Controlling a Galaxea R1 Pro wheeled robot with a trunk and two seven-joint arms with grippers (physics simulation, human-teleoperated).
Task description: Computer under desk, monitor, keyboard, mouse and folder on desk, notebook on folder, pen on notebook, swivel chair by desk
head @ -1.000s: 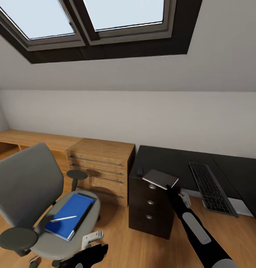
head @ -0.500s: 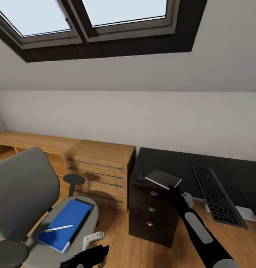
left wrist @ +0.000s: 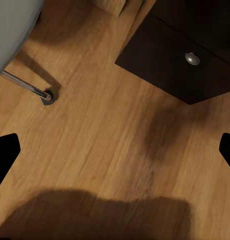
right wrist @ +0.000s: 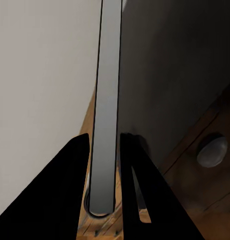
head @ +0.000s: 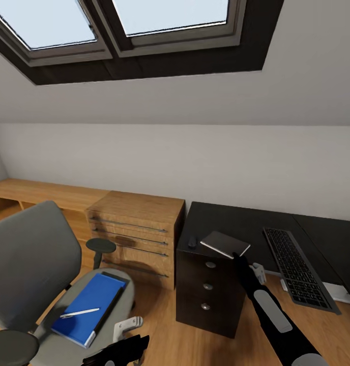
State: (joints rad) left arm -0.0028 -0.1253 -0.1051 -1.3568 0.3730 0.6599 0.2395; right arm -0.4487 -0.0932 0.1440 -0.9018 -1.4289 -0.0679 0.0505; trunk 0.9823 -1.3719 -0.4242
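Right gripper (head: pixel 240 257) fingers pinched the notebook (head: pixel 225 244) by its edge, held over the desk (head: pixel 246 223) surface's drawer corner. Left gripper (left wrist: pixel 115 150) fingers spread wide above the floor. Folder (head: pixel 91 306) and pen (head: pixel 80 312) lay on swivel chair (head: pixel 37 264) seat.

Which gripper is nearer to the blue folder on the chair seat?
Left. The left gripper hangs low beside the chair, near the folder; the right gripper holds the notebook over the desk.

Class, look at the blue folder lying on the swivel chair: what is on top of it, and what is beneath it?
A white pen lies on the folder. Beneath it is the grey seat of the swivel chair; the part of the seat directly under the folder is covered and cannot be seen.
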